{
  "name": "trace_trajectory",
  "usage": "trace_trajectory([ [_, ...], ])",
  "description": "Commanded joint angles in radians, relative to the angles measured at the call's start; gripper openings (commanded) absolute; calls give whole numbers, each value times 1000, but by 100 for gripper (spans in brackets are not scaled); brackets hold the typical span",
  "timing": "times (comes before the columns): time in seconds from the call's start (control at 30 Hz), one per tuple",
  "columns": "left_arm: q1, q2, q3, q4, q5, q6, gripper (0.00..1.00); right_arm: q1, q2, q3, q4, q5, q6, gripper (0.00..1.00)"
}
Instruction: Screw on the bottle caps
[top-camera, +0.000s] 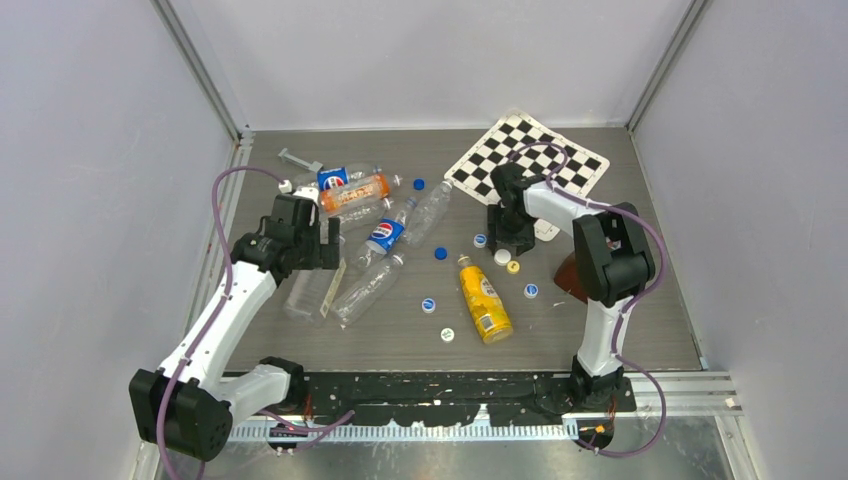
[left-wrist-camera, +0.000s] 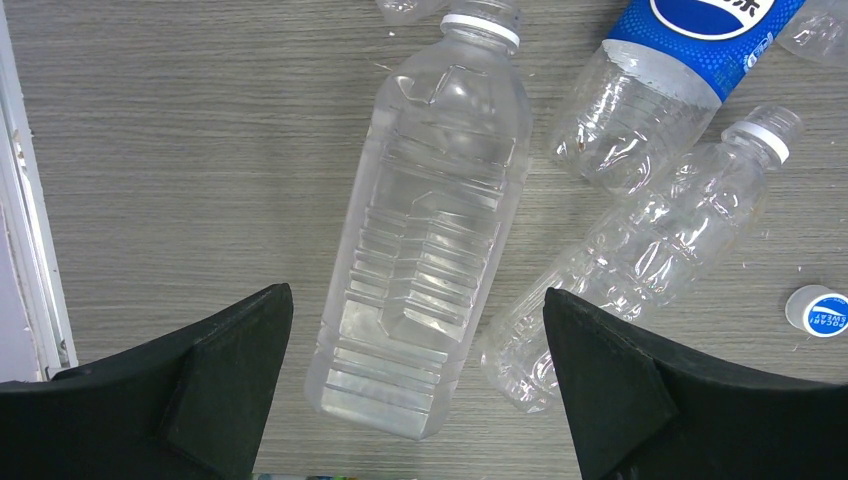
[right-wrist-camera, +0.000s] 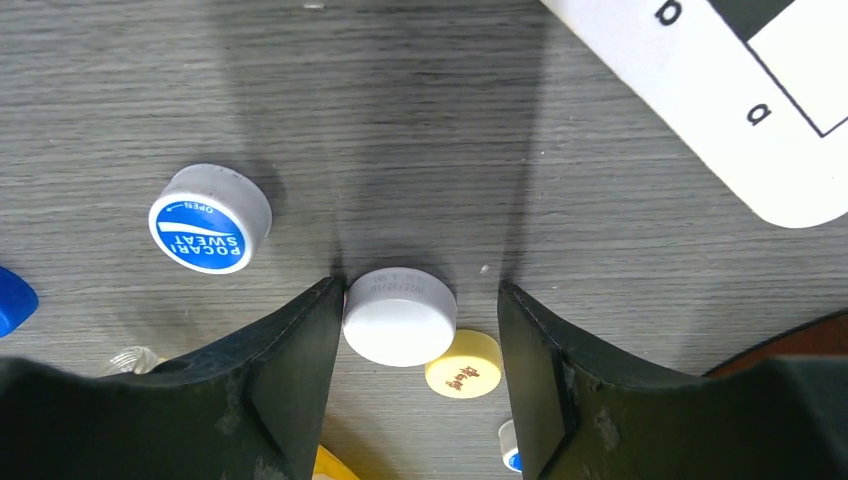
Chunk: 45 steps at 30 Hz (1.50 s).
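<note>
Your table (top-camera: 620, 330) is grey with a wood grain, and the chequered sheet (top-camera: 540, 160) on it is black and white. You see a white cap (right-wrist-camera: 400, 318), a yellow cap (right-wrist-camera: 465, 368) with brown lettering, and a blue-topped cap (right-wrist-camera: 205, 222) with white lettering. The ribbed bottle (left-wrist-camera: 425, 250) is clear. The labelled bottle (left-wrist-camera: 690, 50) wears blue and white. The yellow bottle (top-camera: 484, 300) is bright yellow.

Tabletop (top-camera: 380, 350): bottles (top-camera: 366, 290) lie clustered at left; bottle caps (top-camera: 428, 305) scattered to their right, at centre; printed sheet (top-camera: 530, 160) at far right, behind the caps
</note>
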Motion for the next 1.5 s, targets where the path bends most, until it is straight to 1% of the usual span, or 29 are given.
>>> trace_trajectory([
  [0.0,4,-2,4,37,-11,15,100,1,-12,-12,35,-22,0,63],
  [0.1,5,0,4,36,-11,14,100,1,-17,-29,37,-28,6,61],
  [0.4,5,0,2,37,-11,14,100,1,-65,-80,50,-43,14,62],
  [0.63,5,1,2,37,-8,12,100,4,-72,-91,54,-60,19,63],
  [0.83,5,4,2,37,-4,12,100,16,-73,-95,50,-39,16,62],
  [1.1,5,5,0,37,-1,12,100,34,-56,-93,50,-33,13,54],
  [1.27,5,3,5,34,21,23,100,35,-81,-92,42,-33,12,43],
  [1.37,5,0,4,38,41,39,100,36,-119,-96,45,-38,15,35],
  [1.47,5,5,0,41,34,63,100,37,-159,-106,60,-53,17,31],
])
